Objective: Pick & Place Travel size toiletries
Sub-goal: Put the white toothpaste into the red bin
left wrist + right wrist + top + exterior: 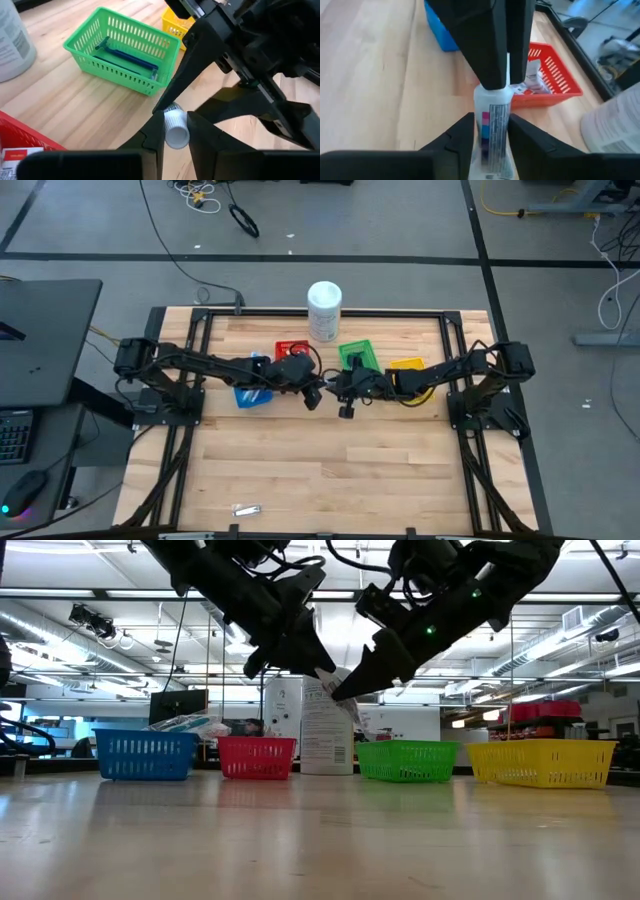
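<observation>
One toothpaste tube (491,131) clamped in both grippers' fingers, left (174,131), right (491,142), four baskets (145,755).

My own fingers (490,45) cover the toothpaste tube's (491,131) upper end; its print is blurred, unreadable

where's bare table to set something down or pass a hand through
Free: the wide wood between the basket row and the near edge, bar a small packet. Crowded: the blue, red, green and yellow basket row, where both grippers meet on a tube.
</observation>
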Controlling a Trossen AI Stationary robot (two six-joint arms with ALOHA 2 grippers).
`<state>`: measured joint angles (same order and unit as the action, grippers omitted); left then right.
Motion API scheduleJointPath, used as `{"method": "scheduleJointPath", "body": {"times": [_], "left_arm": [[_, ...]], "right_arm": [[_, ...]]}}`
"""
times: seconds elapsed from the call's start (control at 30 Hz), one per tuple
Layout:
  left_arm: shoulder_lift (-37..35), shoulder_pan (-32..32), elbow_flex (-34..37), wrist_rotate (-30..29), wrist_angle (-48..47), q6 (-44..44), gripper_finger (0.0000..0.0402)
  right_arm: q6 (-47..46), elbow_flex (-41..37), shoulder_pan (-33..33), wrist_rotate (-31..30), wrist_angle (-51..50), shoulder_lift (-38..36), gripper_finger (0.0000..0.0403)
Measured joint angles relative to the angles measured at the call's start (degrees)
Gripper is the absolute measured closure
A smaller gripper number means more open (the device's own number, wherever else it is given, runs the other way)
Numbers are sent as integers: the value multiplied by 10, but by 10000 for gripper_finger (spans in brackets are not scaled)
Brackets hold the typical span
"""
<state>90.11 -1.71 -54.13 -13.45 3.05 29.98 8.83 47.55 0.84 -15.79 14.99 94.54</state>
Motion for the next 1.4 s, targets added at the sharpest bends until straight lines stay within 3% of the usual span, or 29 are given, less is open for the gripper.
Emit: {"method": "scheduleJointPath", "body": {"times": [0.27, 0.43, 0.63, 0.77, 1.07, 1.27, 1.4], "left_arm": [[-6, -31, 0, -60, -94, 0, 335], [-45, -44, 0, -57, -142, -4, 335], [-118, -55, -1, -170, -242, 10, 335], [-117, -59, 0, -189, -324, 54, 334], [-35, -59, 0, -200, -302, 44, 328], [-7, -61, 0, -245, -297, 3, 288], [-11, -59, 0, -211, -297, -2, 257]], "right_arm": [[-28, 0, -24, -10, -8, 0, 244], [-43, 1, -25, -24, -28, 0, 242], [-69, 0, -25, -20, -32, 0, 242], [-69, 0, -26, -20, -34, 0, 242], [-69, 0, -27, 1, -32, 0, 242], [-71, 0, -27, 14, -32, 0, 242], [-71, 0, -27, 14, -32, 0, 242]]}}
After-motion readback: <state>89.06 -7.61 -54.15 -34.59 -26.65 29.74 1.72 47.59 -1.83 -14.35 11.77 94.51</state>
